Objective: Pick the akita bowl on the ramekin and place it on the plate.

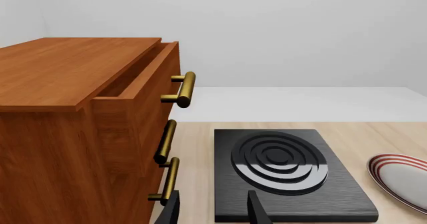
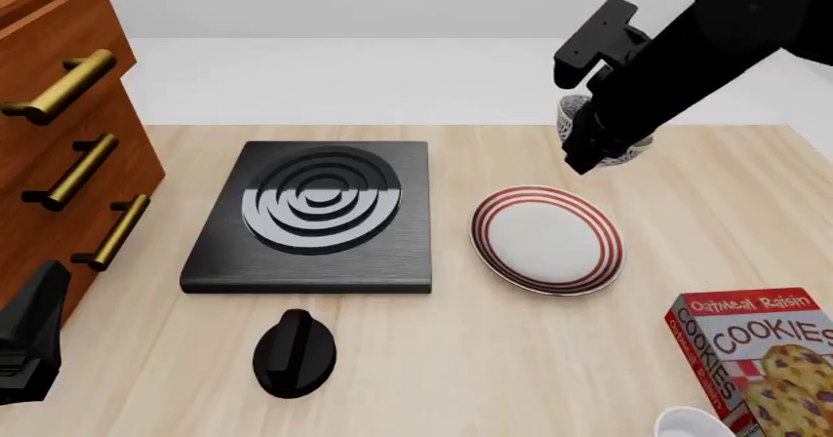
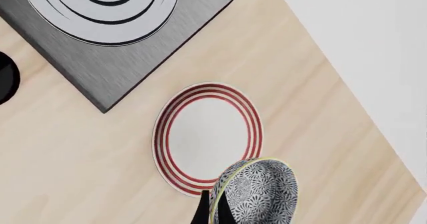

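The akita bowl [image 3: 261,193], speckled black and white, hangs tilted in the air with my right gripper [image 3: 213,213] shut on its rim. In the right wrist view it sits over the near edge of the red-ringed plate [image 3: 207,134]. From the front, the right arm hides most of the bowl [image 2: 571,120], which shows up and to the right of the plate [image 2: 547,239]; the right gripper [image 2: 602,146] is there too. A small white rim, the ramekin [image 2: 690,423], peeks in at the bottom right edge. My left gripper [image 1: 213,211] is open and holds nothing, low beside the cabinet [image 2: 26,344].
A wooden cabinet [image 2: 65,96] with brass handles stands at the left, its top drawer [image 1: 143,79] slightly open. A black stove plate [image 2: 319,213] lies left of the plate, with a black knob [image 2: 295,352] in front of it. A cookie box [image 2: 762,359] lies at the front right.
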`<state>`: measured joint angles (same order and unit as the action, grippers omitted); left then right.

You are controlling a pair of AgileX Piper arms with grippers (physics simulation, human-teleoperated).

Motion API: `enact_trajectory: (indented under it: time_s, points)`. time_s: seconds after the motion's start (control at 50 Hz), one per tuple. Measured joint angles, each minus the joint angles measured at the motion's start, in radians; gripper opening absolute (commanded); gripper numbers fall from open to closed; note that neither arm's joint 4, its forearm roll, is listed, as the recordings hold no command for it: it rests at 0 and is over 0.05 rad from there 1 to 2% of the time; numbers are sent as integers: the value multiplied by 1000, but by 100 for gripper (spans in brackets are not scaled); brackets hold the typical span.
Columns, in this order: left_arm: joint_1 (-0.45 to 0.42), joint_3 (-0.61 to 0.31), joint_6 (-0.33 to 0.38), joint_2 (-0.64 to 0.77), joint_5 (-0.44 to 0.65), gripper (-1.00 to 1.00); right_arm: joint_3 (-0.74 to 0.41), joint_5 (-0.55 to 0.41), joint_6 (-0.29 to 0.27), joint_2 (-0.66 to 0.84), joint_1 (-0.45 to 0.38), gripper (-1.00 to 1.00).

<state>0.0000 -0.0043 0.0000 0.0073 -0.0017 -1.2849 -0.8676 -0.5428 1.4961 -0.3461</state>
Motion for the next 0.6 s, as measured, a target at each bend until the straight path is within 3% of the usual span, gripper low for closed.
enact_trajectory:
  time_s: [0.6]
  points:
    - [0,0,0,0,0,100,-92,73,13,177,1,-100]
